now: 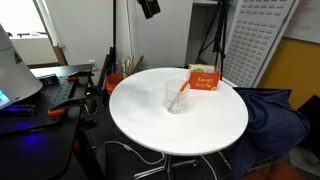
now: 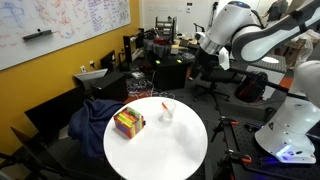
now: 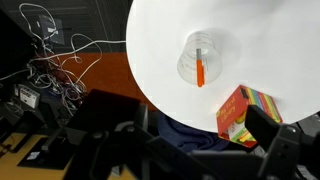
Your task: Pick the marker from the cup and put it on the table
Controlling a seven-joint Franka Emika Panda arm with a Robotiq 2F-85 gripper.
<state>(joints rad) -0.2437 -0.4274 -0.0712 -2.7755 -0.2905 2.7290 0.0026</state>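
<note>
The clear cup stands upright near the middle of the round white table. The orange-red marker with a pale end leans inside it. Both exterior views show them: cup, marker, table. In the wrist view I look down on the cup, the marker and the table. My gripper is open and empty, high above the table and off to its side. It also shows at the top of an exterior view.
An orange-red box stands on the table near the cup. A dark blue cloth lies over a seat beside the table. A dark cluttered desk stands beyond. Cables lie on the floor.
</note>
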